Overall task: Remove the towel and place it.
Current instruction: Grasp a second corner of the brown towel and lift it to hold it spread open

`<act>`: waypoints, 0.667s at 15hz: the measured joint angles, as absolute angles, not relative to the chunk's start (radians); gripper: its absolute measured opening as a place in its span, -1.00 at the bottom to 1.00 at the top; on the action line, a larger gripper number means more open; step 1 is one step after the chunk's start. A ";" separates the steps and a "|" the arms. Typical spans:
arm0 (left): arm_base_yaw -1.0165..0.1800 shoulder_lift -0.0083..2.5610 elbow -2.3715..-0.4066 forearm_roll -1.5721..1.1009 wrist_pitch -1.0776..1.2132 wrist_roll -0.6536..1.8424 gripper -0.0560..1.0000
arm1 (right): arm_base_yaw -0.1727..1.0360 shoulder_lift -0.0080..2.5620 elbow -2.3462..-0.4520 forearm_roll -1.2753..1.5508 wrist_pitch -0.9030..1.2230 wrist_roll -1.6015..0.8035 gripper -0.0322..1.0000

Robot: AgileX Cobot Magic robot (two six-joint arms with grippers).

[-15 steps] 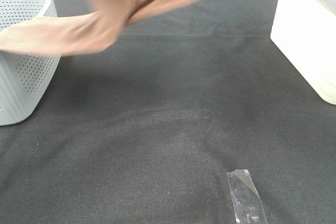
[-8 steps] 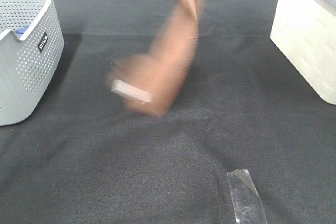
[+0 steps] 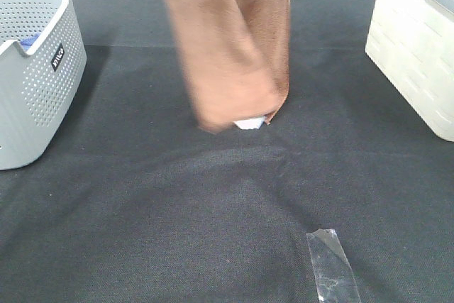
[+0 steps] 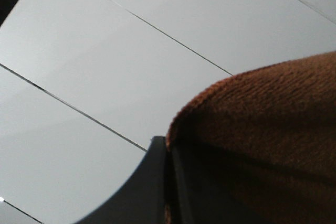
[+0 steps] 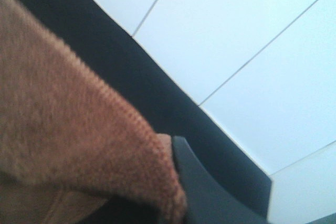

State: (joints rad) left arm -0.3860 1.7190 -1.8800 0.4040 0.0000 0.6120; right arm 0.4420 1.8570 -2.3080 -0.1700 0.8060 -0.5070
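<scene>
Change since earlier frames: towel (image 3: 234, 47) had swung from a blurred slant near the grey basket (image 3: 39, 97) to a near-vertical hang over the middle of the surface (image 3: 177, 218); its lower end had moved rightward and the folds had broadened.
Towel, position: suspended in two brown folds that ran off the upper edge of the high view, well apart from the basket and from the white bin (image 3: 418, 54); whether its lower end touched the black cloth could not be told.
White tag (image 3: 248, 123): showed at the bottom edge of the towel, between the two folds.
Left claw (image 4: 169, 153): closed tight, plush brown fabric pinched against its dark finger and bulging out beside it.
Right claw (image 5: 176, 166): closed likewise, the towel's edge caught at its dark finger and the fabric draped away from it.
Grey basket: stood at the left edge of the surface, perforated wall facing the camera, a small blue item (image 3: 27, 40) visible at its rim.
White bin: stood at the right edge.
Strip of clear tape (image 3: 332, 264): lay flat on the cloth near the front, well clear of the towel.
</scene>
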 joint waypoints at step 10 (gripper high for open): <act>-0.224 1.925 -1.899 0.211 -0.459 0.553 -0.89 | 0.439 2.076 -2.308 -0.247 0.115 -0.508 -0.91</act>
